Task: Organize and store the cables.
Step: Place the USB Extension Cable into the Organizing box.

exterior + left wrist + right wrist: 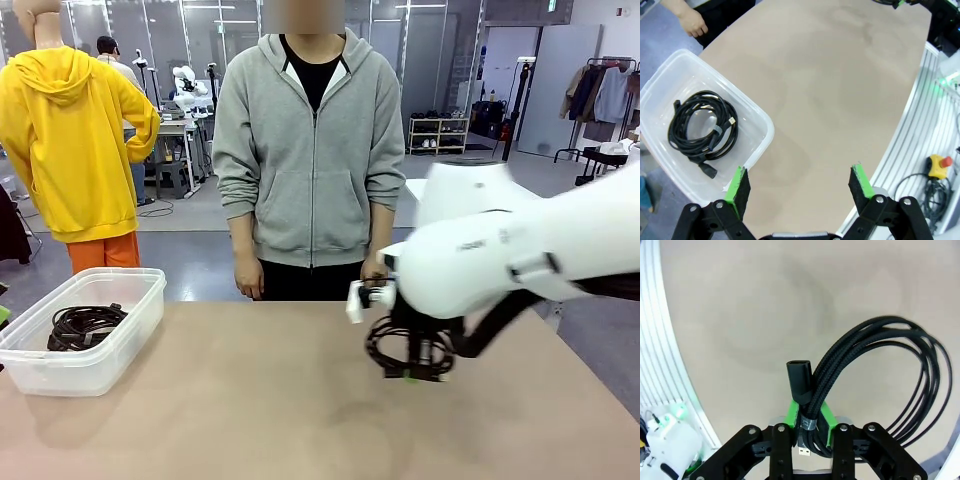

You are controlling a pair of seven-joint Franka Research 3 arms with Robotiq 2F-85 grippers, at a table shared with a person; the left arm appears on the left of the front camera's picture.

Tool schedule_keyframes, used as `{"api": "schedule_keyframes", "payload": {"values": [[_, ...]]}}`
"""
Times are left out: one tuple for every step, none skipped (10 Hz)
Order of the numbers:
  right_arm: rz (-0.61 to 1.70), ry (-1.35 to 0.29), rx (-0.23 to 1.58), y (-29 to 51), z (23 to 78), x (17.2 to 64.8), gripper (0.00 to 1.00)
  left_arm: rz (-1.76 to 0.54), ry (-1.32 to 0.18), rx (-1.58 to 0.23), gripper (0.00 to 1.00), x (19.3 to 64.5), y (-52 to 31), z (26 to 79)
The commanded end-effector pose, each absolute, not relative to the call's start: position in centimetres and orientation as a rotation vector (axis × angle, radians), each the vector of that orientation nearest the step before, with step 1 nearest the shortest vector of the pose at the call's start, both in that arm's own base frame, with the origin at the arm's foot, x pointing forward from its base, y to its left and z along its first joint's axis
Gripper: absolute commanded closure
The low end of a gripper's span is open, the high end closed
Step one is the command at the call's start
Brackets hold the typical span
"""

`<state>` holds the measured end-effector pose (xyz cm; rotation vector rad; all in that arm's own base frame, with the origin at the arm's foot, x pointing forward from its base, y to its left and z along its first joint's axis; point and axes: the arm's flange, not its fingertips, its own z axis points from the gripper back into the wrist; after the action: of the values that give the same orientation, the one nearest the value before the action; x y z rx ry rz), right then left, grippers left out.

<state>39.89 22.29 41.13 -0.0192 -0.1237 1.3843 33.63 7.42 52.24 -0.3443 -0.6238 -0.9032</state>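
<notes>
At left we see a clear bin (85, 345) holding one coiled cable (702, 130); our left gripper (800, 187) hangs open beside it. At right, our right gripper (810, 427) pinches another cable coil (880, 375) above the table (250, 400).

The cable (875, 375) pinched between the right gripper (809, 426)'s jaws has a woven, braided black jacket, matt and finely ribbed; its plug (799, 380), standing just above the jaws, is smooth black plastic with a slight sheen. The pads (790, 415) are a bright green rubbery material, the finger links behind them matt black with shiny metal pins. Ahead of the left gripper (800, 190)'s jaws, the desk (840, 100) is a matt, smooth tan surface. Beside those jaws sits a bin (762, 135) of translucent, frosted plastic, holding coiled cables (700, 127) with a smoother, faintly glossy black sheath. The right arm (520, 250)'s shell is glossy white plastic.
</notes>
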Motion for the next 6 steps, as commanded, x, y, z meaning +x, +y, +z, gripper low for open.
{"api": "schedule_keyframes", "payload": {"values": [[1.414, -0.117, -0.033, 27.7, 40.1, 42.3, 1.0, -0.895, -0.614, -0.33, 0.0, 33.9, 7.5, 52.6], [1.443, -0.134, -0.036, 30.5, 39.5, 42.4, 1.0, -0.895, -0.614, -0.33, 0.0, 33.9, 7.5, 52.6], [1.464, -0.144, -0.031, 33.0, 38.5, 42.6, 1.0, -0.895, -0.614, -0.33, 0.0, 33.9, 7.5, 52.6], [1.474, -0.144, -0.027, 34.5, 37.3, 42.8, 1.0, -0.895, -0.614, -0.33, 0.0, 33.9, 7.5, 52.6], [1.477, -0.137, -0.011, 35.5, 36.2, 43.0, 1.0, -0.895, -0.614, -0.33, 0.0, 33.9, 7.5, 52.6], [1.481, -0.122, -0.008, 36.2, 35.2, 43.0, 1.0, -0.895, -0.614, -0.33, 0.0, 33.9, 7.5, 52.6]]}}
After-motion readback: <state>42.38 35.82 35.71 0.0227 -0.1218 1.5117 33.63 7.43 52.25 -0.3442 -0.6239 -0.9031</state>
